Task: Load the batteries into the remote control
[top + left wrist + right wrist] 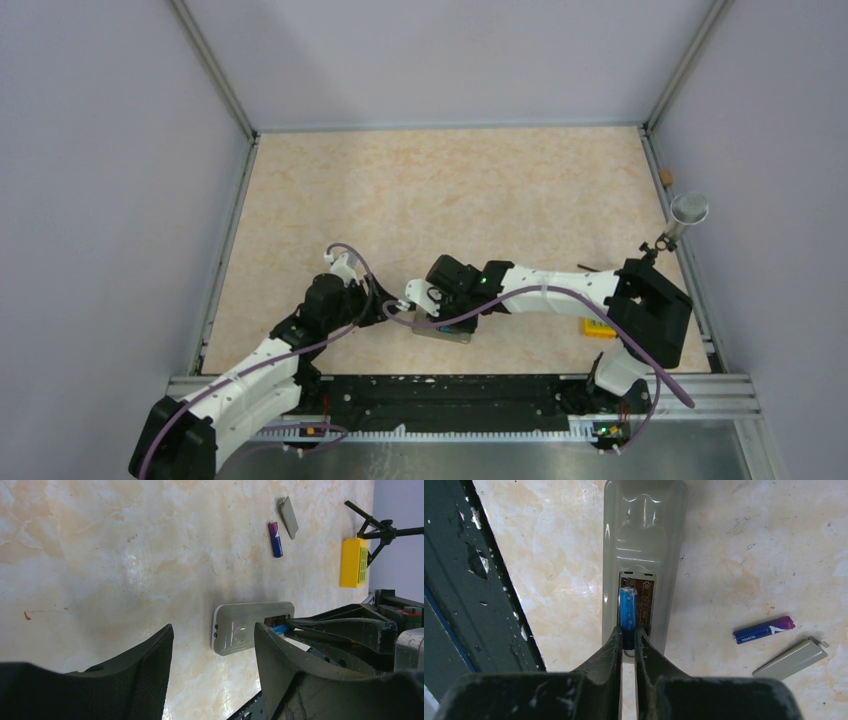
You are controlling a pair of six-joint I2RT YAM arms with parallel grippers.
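Blue battery [627, 611] in grey remote [644, 540], end hidden by right jaws gripping it (left jaws agape)

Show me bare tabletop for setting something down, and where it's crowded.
Free: the far half of the table, up to the back wall. Crowded: the near strip, around the remote control with the right fingers at it, loose battery, grey cover and yellow box.

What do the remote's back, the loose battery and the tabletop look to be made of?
Remote control: grey moulded plastic, semi-gloss, judging by the soft highlights on its rounded back.
Loose battery: likely metal under a glossy blue-purple printed wrap with white lettering.
Table: a smooth beige marble-patterned surface, perhaps laminate or stone. The veining and sheen leave it open.
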